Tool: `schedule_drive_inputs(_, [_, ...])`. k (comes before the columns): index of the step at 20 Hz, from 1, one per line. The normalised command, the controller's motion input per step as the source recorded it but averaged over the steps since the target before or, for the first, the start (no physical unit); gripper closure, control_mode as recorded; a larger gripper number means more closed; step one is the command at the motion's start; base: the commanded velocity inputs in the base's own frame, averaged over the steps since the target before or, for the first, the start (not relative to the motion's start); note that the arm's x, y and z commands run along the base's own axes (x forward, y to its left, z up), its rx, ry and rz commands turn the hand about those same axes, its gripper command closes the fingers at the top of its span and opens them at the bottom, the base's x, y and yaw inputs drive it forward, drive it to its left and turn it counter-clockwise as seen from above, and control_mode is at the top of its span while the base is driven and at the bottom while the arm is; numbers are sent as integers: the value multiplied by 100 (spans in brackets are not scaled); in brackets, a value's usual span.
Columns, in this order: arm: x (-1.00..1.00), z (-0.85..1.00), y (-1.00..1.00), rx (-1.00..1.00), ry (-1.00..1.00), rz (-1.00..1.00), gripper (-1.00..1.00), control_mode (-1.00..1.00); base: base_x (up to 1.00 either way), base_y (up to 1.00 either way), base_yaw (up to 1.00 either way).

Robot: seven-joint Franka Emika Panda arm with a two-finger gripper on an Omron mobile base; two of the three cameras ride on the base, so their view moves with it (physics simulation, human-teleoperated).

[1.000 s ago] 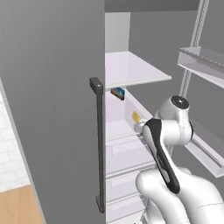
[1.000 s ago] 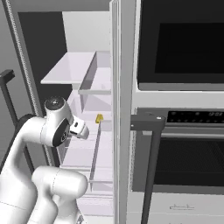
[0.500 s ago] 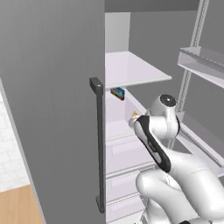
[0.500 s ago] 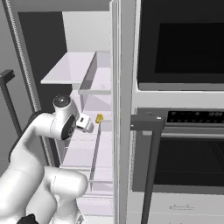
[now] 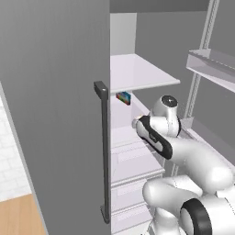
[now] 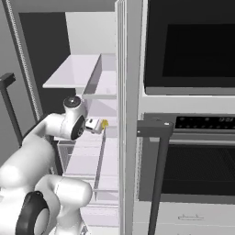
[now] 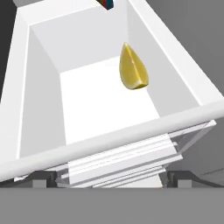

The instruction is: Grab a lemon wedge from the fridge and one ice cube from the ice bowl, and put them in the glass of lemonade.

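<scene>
Claw (image 7: 107,177) spread wide, empty, tips at the bottom edge of the hand view, aimed into a white fridge drawer (image 7: 43,105). Lemon wedge (image 7: 132,69) upper right of centre in that drawer, resting against the right wall, well apart from the tips. Blue-and-red packet (image 5: 123,97) under the fridge (image 5: 55,114) shelf, centre of the left base view.
</scene>
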Motion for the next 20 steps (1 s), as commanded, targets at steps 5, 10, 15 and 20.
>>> schedule_drive_inputs(5, [35, 0, -16, 0, 0, 0, -100, -100, 0, 0, 0])
schedule_drive_inputs(10, [35, -1, -8, 0, 0, 0, -100, -100, 0, 0, 0])
schedule_drive_inputs(15, [40, -5, 0, -2, 0, 0, -100, -100, 0, 0, 0])
schedule_drive_inputs(20, [38, -11, -8, -2, 0, 0, -100, -100, 0, 0, 0])
